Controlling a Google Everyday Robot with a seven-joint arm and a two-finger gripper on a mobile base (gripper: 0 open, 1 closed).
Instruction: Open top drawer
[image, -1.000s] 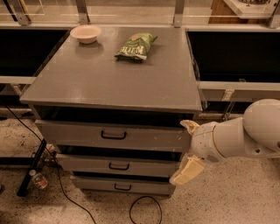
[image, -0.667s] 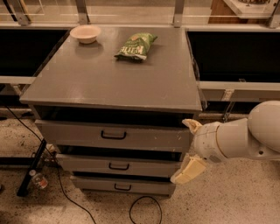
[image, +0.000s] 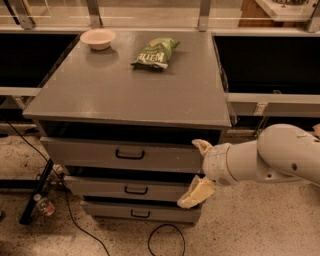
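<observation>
Our gripper (image: 200, 170), fingers spread, hangs right of the handle (image: 130, 154) on the top drawer (image: 85, 151); closing here, we could miss it.

cream fingers (image: 196, 192) of gripper (image: 192, 172) beside grey top drawer (image: 85, 150), green bag (image: 156, 52), black handle (image: 130, 154)

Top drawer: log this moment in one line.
task: open top drawer | hand: open, at drawer front's right end, off the handle | on top: bowl, chip bag

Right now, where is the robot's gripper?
In the camera view, the open gripper is at the right end of the top drawer, right of its black handle.
</observation>
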